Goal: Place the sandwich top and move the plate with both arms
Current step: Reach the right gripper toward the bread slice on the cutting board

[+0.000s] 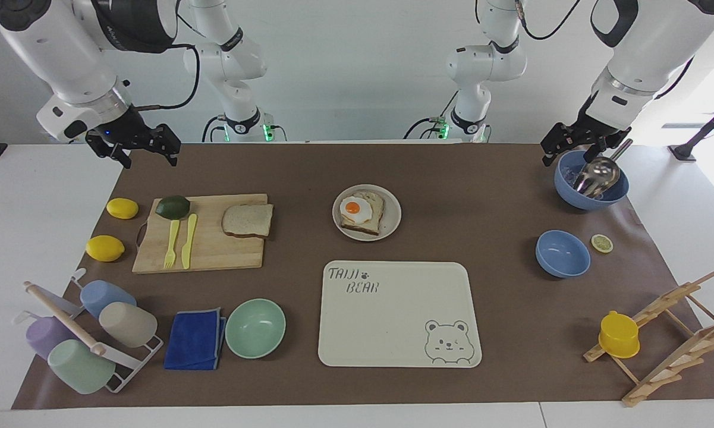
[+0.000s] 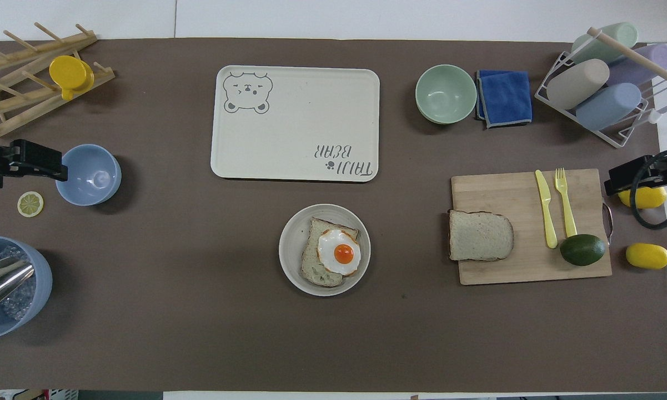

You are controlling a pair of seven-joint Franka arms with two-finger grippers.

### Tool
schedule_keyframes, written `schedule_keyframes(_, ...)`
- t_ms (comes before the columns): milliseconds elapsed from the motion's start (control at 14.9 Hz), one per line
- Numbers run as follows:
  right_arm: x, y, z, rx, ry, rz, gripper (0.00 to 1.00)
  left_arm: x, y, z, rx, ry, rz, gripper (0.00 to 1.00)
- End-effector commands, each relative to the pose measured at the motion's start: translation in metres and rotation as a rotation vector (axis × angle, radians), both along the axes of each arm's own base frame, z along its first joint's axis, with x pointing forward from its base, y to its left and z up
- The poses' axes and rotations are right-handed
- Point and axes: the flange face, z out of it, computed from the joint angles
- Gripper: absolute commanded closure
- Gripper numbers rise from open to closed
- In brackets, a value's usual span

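Currently both arms are held raised at their own ends of the table, nothing grasped. The right gripper [image 1: 140, 151] is hung from a steeply bent arm over the mat's robot-side corner, above the yellow lemons [image 1: 122, 208]; its fingers are spread apart and empty. The left gripper [image 1: 576, 142] is angled down high up near the empty blue bowl; its jaws are seen released too, no contact visible.

The sandwich top [image 1: 248, 220] is laid flat on the wooden cutting board [image 1: 208, 252], toward the right arm's end, beside the yellow fork and knife [image 1: 179, 241] and an avocado [image 1: 173, 206].

The plate [image 1: 391, 217] is found mid-table, carrying toast with a fried egg [image 1: 357, 208]. It is placed just nearer the robots than the bear tray [image 1: 398, 315], not touching it.
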Motion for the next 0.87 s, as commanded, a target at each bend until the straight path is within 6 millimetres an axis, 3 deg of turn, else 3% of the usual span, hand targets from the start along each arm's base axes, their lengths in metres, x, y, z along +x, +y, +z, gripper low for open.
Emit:
schedule_keyframes(0, 0.002, -0.003, 0.004, -0.016, 0.008, -0.017, 0.00, -0.006, 0.004, 0.000, 0.018, 0.008, -0.005, 0.00)
schedule_keyframes(201, 0.002, 0.000, 0.007, -0.006, -0.007, -0.011, 0.00, -0.006, 0.004, 0.000, 0.018, 0.008, -0.005, 0.00)
schedule_keyframes(335, 0.002, 0.015, 0.003, 0.054, -0.011, -0.005, 0.00, -0.006, 0.004, 0.000, 0.018, 0.008, -0.005, 0.00)
schedule_keyframes(536, -0.004, 0.097, -0.021, 0.047, -0.056, -0.011, 0.00, -0.006, 0.004, 0.000, 0.018, 0.007, -0.005, 0.00)
schedule_keyframes(603, -0.003, 0.139, -0.038, 0.033, -0.073, -0.048, 0.00, -0.006, 0.004, 0.000, 0.018, 0.008, -0.005, 0.00)
schedule_keyframes(670, -0.002, 0.181, -0.064, 0.002, -0.065, -0.058, 0.00, -0.006, 0.004, 0.000, 0.018, 0.008, -0.005, 0.00)
schedule_keyframes(804, 0.007, 0.234, -0.124, -0.119, -0.055, -0.082, 0.00, -0.006, 0.004, 0.000, 0.018, 0.008, -0.005, 0.00)
